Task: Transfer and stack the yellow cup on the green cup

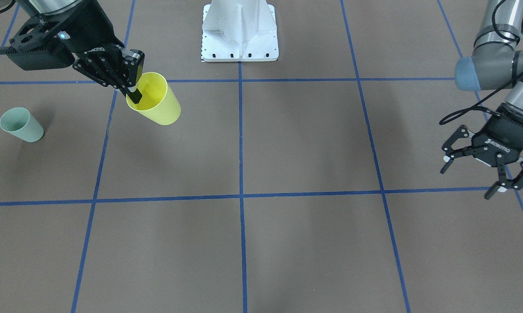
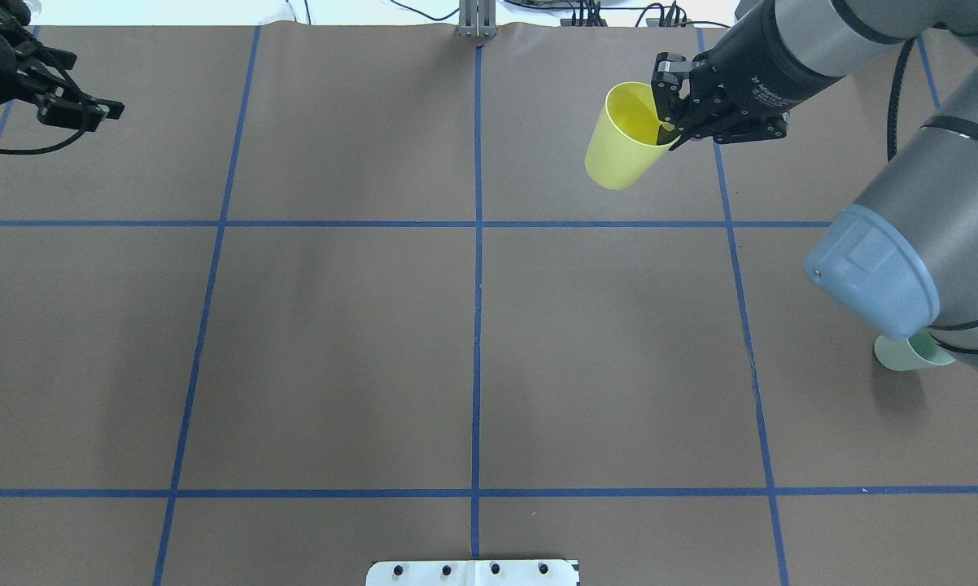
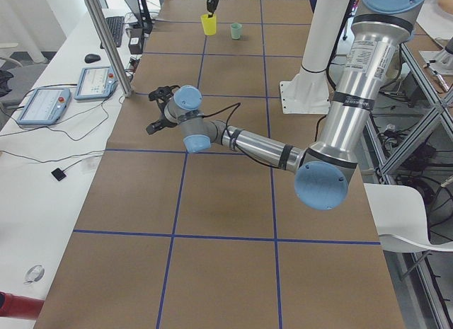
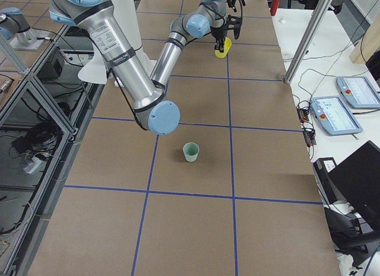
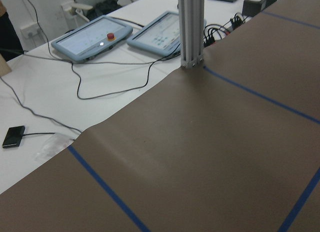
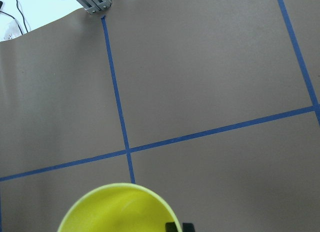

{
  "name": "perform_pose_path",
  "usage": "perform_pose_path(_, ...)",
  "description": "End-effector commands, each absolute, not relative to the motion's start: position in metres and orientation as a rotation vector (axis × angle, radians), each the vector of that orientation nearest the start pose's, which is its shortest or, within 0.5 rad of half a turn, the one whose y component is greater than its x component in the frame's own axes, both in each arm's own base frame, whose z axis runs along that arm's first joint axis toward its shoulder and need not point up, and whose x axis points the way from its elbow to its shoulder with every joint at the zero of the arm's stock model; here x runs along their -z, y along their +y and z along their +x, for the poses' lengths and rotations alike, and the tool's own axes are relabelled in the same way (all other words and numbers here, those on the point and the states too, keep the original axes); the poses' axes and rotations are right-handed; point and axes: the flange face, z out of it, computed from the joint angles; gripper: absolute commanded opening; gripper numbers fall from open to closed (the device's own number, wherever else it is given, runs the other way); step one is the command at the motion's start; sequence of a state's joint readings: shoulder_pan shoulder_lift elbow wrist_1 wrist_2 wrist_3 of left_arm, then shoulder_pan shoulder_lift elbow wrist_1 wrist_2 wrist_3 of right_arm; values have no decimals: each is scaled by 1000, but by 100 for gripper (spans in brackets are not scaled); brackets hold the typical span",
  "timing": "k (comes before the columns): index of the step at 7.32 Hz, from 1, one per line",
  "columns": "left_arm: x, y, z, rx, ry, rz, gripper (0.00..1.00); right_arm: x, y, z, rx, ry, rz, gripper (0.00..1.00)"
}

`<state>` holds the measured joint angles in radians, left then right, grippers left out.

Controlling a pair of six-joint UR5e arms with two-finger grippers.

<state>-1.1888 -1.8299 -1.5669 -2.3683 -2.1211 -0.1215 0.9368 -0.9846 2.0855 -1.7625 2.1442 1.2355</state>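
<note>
Empty tapered yellow cup, rim-pinched by our right tool, well apart from empty green cup; left tool spread.

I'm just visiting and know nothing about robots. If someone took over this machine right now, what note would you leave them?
Right gripper: shut on the yellow cup, pinching its rim with one finger inside. The cup is tilted and appears lifted off the table.
Left gripper: open and empty, at the other side of the table.
Green cup: upright on the table, apart from the yellow cup, nothing in it.
Done: yellow cup picked up.
Left: carry it over the green cup, lower it in, let go.
</note>
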Motion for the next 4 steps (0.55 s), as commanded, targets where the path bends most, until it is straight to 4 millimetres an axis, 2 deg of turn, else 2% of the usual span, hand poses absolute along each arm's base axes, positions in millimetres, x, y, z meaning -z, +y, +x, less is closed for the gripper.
perform_pose_path(1,-483,-611,77,-619,573,702,100,-172,-476,-244,-193,-986,133,0)
perform_pose_path(3,-508,-610,-3,-603,574,544,100,-217,-463,-229,-78,-926,162,0)
perform_pose_path(4,-523,-599,-24,-571,560,511,100,-238,-464,-219,-14,-894,185,0)
